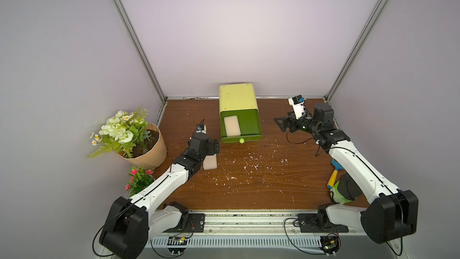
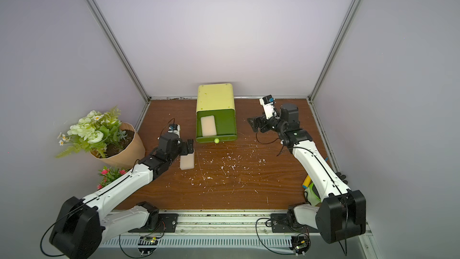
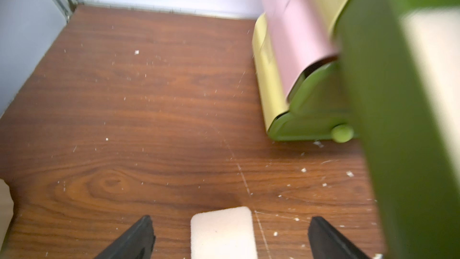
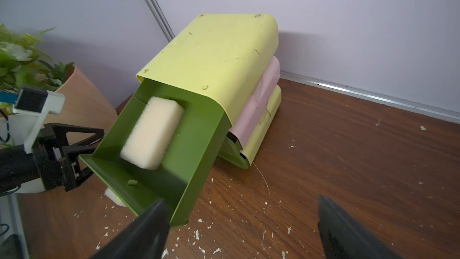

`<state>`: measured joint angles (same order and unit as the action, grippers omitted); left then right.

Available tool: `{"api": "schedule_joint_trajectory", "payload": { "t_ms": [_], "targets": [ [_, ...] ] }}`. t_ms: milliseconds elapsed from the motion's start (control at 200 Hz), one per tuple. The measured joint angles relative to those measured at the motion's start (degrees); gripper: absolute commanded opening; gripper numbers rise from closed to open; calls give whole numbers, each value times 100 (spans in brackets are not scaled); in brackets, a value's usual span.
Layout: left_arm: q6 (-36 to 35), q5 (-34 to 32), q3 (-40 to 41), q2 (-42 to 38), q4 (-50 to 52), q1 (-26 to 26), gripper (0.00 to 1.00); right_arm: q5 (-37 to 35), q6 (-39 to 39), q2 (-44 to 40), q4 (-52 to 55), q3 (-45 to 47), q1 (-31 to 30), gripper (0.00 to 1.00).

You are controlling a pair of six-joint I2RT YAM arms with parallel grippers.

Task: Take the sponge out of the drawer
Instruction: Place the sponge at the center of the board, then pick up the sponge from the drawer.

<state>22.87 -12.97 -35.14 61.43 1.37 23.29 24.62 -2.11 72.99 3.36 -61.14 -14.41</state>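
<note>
The left gripper (image 3: 231, 220) is standing wide open, its jaws in the air, well above a sponge (image 3: 222, 232) lying on the table (image 3: 149, 120). A second sponge (image 1: 231, 125) is lying in the open drawer (image 1: 249, 123), and the open right gripper (image 4: 242, 201), hovering nearby, is risking bumping that drawer.

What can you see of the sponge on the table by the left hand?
The sponge is a cream, foam-looking block with rounded corners, lying flat on the wood-grain table, apart from the open green drawer. It sits well below the spread fingers of the left hand, nothing gripping it.
</note>
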Motion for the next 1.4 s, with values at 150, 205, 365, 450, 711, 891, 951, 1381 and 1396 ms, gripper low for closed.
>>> {"api": "schedule_joint_trajectory", "payload": {
  "t_ms": [150, 205, 365, 450, 711, 891, 951, 1381, 1396],
  "targets": [
    [52, 260, -68, -667, -28, 0, 100, 243, -42, 0, -63, -4, -208, 90],
    [63, 317, -116, -776, -33, 15, 100, 308, -48, 0, -57, -24, -315, 88],
    [63, 387, -352, -765, -33, 236, 100, 426, -44, 66, -57, -199, -748, 79],
    [74, 446, -428, -699, -72, 387, 100, 422, -33, 168, -33, -356, -988, 78],
    [177, 793, -671, -293, -520, 588, 100, 267, -74, 846, 151, -905, -1530, 70],
    [83, 929, -1399, 87, -922, 595, 100, 52, -87, 1421, 415, -1292, -1834, 67],
    [11, 933, -1659, 219, -1051, 597, 100, -33, -92, 1585, 476, -1408, -1912, 65],
    [-625, 713, -1287, 426, -1790, 599, 99, -232, -212, 2693, 835, -2413, -2212, 51],
    [-643, 702, -1270, 417, -1790, 599, 100, -234, -223, 2719, 844, -2428, -2212, 51]
  ]
}}
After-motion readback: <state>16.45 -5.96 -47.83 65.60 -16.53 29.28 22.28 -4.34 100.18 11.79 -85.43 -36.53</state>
